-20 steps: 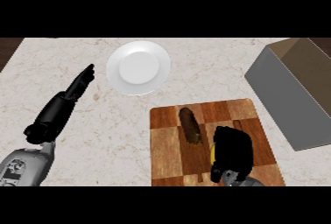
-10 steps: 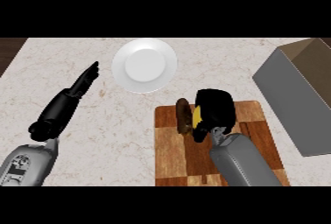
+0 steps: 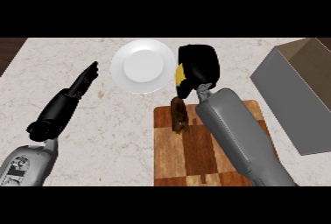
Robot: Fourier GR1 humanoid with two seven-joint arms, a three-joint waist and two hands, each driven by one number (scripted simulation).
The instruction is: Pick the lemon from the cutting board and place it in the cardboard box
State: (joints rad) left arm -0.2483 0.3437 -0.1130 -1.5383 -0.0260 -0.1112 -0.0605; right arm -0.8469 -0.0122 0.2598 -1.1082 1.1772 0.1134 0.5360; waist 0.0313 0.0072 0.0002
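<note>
The right hand [image 3: 199,65] has risen off the cutting board [image 3: 194,148] toward the frame's upper centre, fingers curled round the lemon [image 3: 180,73]. Only a yellow sliver shows at their left edge, so its axis cannot be told. The left hand [image 3: 68,103] rests open at left.

One lemon [image 3: 180,73] shows, a yellow patch inside the curled right hand [image 3: 199,65]; one cutting board [image 3: 187,153] lies on the one table [image 3: 123,118]; one dark brown, elongated object [image 3: 179,114] rests on that board, its kind hard to tell; one white plate [image 3: 143,65] sits on the table; one cardboard box [image 3: 298,92] stands at the right; two hands are in view, the right one and the left hand [image 3: 68,98]; two grey forearms enter from the lower edge.
</note>
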